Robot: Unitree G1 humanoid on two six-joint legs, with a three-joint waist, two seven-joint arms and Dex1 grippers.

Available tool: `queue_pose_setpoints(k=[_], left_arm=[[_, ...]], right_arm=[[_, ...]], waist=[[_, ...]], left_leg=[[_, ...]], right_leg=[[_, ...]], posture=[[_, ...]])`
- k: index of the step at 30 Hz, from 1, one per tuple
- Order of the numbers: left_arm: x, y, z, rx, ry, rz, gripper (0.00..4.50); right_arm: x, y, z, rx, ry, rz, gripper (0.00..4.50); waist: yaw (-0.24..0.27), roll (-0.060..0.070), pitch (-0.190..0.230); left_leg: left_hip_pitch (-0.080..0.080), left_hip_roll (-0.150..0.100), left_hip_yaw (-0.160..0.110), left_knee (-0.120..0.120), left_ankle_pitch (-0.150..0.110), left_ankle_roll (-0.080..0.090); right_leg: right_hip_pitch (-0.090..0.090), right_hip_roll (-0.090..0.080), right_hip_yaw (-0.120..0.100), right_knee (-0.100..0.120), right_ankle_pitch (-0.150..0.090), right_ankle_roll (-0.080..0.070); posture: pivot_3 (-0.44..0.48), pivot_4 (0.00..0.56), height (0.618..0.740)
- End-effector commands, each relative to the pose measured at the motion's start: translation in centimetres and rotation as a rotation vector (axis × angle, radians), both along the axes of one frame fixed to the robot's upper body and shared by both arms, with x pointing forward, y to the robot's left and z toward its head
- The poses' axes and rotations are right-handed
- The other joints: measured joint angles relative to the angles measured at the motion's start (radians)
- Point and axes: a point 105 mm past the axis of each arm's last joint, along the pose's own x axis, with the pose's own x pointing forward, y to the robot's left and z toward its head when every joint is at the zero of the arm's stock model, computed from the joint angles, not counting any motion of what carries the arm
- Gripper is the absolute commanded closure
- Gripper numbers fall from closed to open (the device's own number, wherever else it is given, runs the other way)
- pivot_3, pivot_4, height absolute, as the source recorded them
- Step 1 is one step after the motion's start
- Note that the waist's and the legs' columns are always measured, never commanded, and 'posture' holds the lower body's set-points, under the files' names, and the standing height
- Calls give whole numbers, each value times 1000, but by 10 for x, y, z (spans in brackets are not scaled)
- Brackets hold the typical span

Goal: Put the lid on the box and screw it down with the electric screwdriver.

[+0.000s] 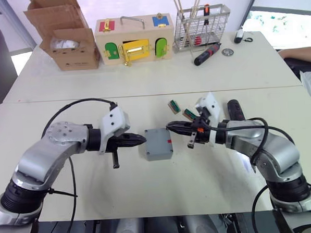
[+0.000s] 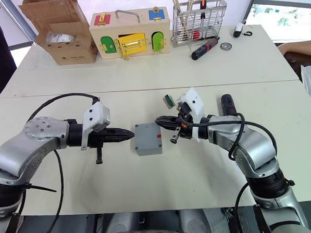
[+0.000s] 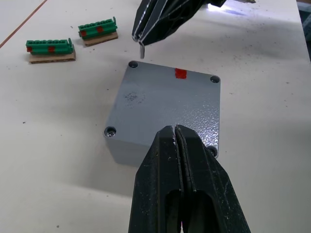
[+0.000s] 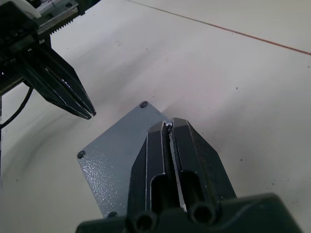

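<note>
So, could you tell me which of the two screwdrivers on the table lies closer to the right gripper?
The electric screwdriver, dark and thick, lies just beyond the right gripper. The red-and-black hand screwdriver lies far back by the wire basket.

At your twelve o'clock stands the colourful wooden latch box [image 1: 133,40], with the cardboard carton [image 1: 68,40] just beside it toward eleven. Toward one o'clock you have the wire basket [image 1: 200,26], and a red-and-black hand screwdriver [image 1: 207,54] lies before it. Two green terminal blocks [image 3: 50,46] lie mid-table.
</note>
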Motion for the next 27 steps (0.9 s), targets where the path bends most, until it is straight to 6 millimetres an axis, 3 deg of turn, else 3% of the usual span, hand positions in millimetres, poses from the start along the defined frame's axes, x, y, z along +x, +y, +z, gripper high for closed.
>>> queue_pose_setpoints(k=[1, 27], left_arm=[[-1, 0, 7, -9, -36, 1, 4500], [0, 0, 5, -17, -34, 19, 4500]], right_arm=[[2, 5, 5, 19, -36, 10, 4425], [9, -2, 0, 5, -32, -20, 4425]], waist=[[0, 0, 0], [0, 0, 0]], left_leg=[[0, 0, 0, 0, 0, 0], [0, 0, 0, 0, 0, 0]], right_leg=[[0, 0, 0, 0, 0, 0], [0, 0, 0, 0, 0, 0]], posture=[[0, 150, 740], [0, 150, 740]])
